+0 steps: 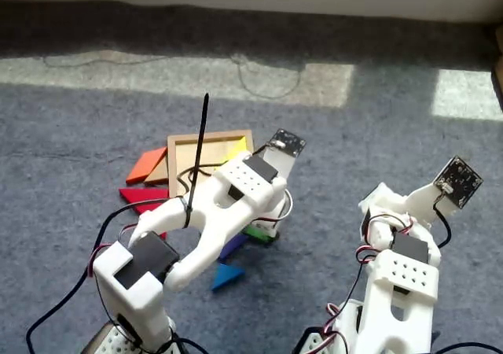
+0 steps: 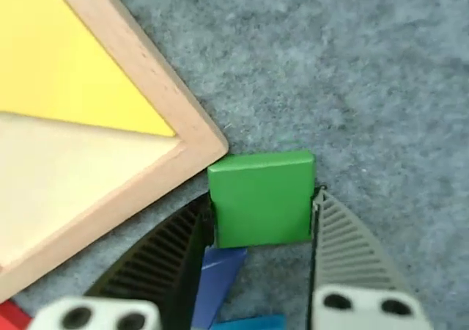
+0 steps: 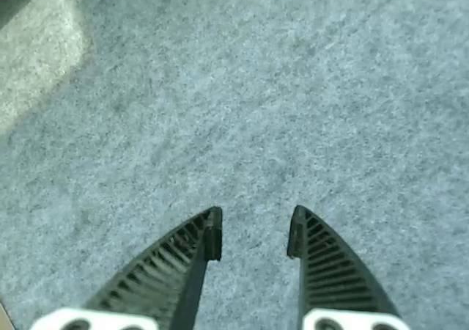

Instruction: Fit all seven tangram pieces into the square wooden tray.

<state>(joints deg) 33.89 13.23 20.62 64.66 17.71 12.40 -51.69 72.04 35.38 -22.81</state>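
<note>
Grip on the green square [image 2: 260, 191]: pinched from both sides by the left gripper [image 2: 262, 199], with the black finger [image 2: 176, 257] against one edge and the grey finger [image 2: 344, 249] against the opposite edge. Sat just outside the outer corner of the square wooden tray [image 2: 194, 136], close to the rim but off it. Could not tell whether it was lifted or resting on the carpet [image 2: 352, 66].

Found a yellow triangle [image 2: 66, 66] lying flat inside the tray, along the rim, with bare pale tray floor next to it. Saw a dark blue piece [image 2: 220, 279] on the carpet partly under the green square, between the two fingers, and a light blue triangle [image 1: 228, 275] farther back toward the arm's base.

From above: noted the left arm [image 1: 212, 212] stretched over the near side of the tray, green showing beneath its tip. Spotted an orange piece [image 1: 147, 165] against the tray's far side from the right arm [image 1: 401, 267], and a red piece [image 1: 140, 195] just below the orange one, both outside the tray.

Right gripper [image 3: 253, 235]: parted to a middling gap, fingers apart over carpet, well away from the tray and the pieces.
</note>
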